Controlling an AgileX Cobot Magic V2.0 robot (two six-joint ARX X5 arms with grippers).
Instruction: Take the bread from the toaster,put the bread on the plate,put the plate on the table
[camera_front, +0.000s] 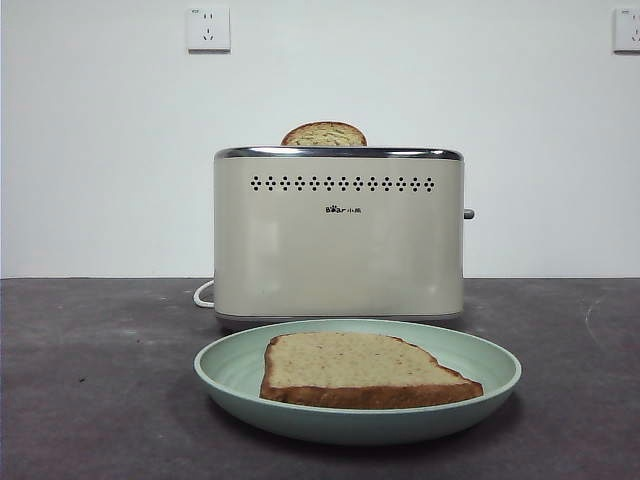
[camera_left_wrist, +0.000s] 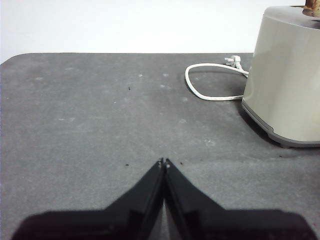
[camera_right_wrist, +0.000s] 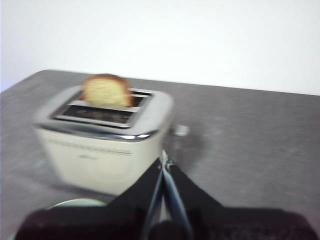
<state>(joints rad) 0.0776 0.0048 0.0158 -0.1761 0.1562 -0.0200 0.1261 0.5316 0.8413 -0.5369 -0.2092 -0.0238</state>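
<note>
The bread, a whole tan slice with brown crust, lies flat on the mint-green plate. The plate rests on the dark table just in front of the cream toaster. My left gripper is shut and empty, low over bare table beside the toaster. Higher up, my right gripper is shut and empty, above and beside the toaster, with the plate's edge just showing. Neither arm appears in the front view.
A second slice stands with its domed top out of a toaster slot. The white cord loops on the table behind the toaster. Wall sockets sit on the white wall.
</note>
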